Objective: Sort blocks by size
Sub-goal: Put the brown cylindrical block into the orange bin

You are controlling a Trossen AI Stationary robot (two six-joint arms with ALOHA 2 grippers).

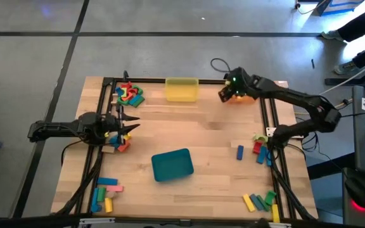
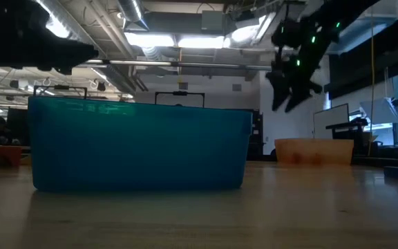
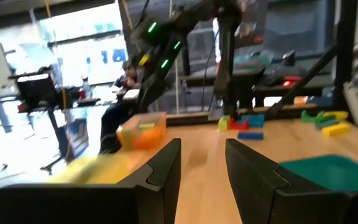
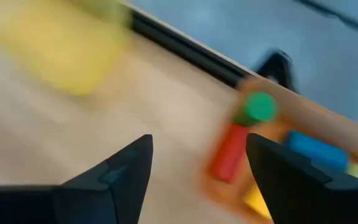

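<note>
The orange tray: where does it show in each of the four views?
High view: orange tray at the table's far edge, mostly hidden under the right gripper.
Low view: at right, beyond the teal tray.
Left wrist view: left of centre, below the right arm.
Right wrist view: at right, holding blocks.
Shared landmark: the right arm above it.

Two dark arms are showing, the left arm (image 1: pixel 68 130) at mid-left of the frame, the right arm (image 1: pixel 296 101) at upper right. Green lights are glowing near the right gripper (image 1: pixel 224 95). Black cables are trailing from both. Fingers (image 4: pixel 117 171) are looking black and wedge-shaped.
</note>
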